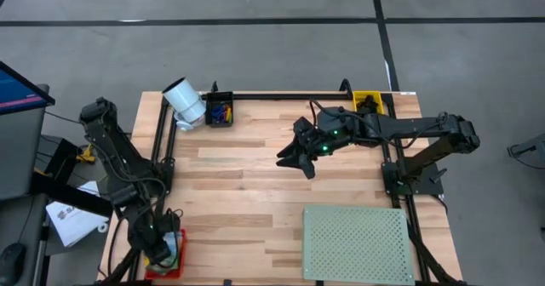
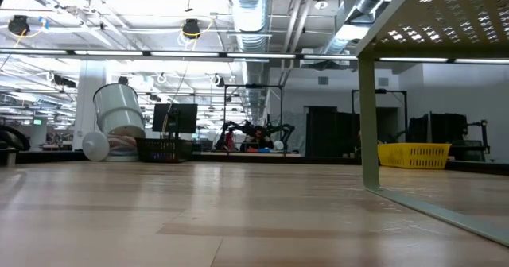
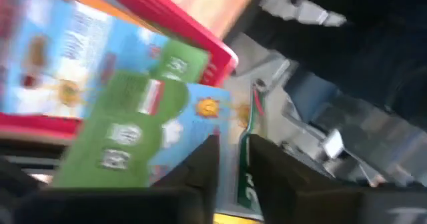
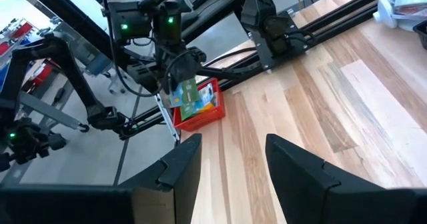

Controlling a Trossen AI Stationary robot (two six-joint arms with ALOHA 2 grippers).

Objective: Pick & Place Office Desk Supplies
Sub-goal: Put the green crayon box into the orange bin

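One green box point(image 3: 130, 127) among bright packets in the red bin point(image 1: 174, 265) at the table's near left corner, left gripper point(image 3: 230, 164) over it, fingers narrowly parted and empty, right gripper point(image 1: 298, 157) spread empty mid-table, both wrist views showing the packets, bare wood point(image 1: 247, 201) between, perforated board point(image 1: 358, 243) near right.

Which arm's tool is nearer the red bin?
Left. The left tool is down at the red bin on the table's corner; the right tool hangs over mid-table, far away.
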